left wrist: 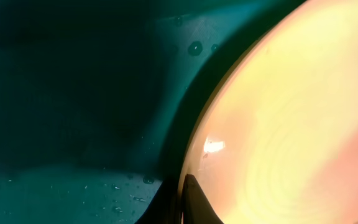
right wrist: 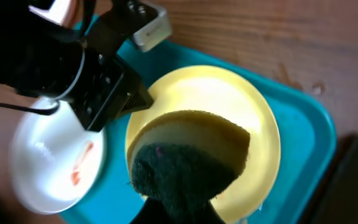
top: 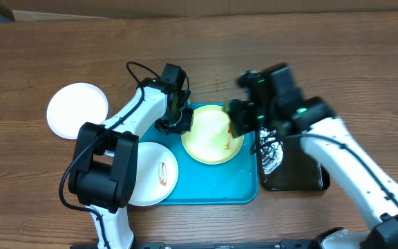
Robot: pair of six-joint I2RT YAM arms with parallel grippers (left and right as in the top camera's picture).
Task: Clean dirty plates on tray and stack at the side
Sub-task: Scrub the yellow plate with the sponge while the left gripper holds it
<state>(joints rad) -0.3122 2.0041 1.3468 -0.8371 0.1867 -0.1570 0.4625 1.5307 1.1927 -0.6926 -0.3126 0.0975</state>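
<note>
The pale yellow plate lies on the turquoise tray with a brown smear near its right side. My left gripper is shut on its left rim, and in the left wrist view the fingers pinch the plate's edge. My right gripper is shut on a yellow sponge with a dark scouring face, held over the yellow plate. A white plate with a red-brown smear rests on the tray's left part. Another white plate lies on the table to the left.
A glossy black tray stands right of the turquoise tray, with a crumpled foil ball in it. The left arm's base stands at the front left, over part of the smeared white plate.
</note>
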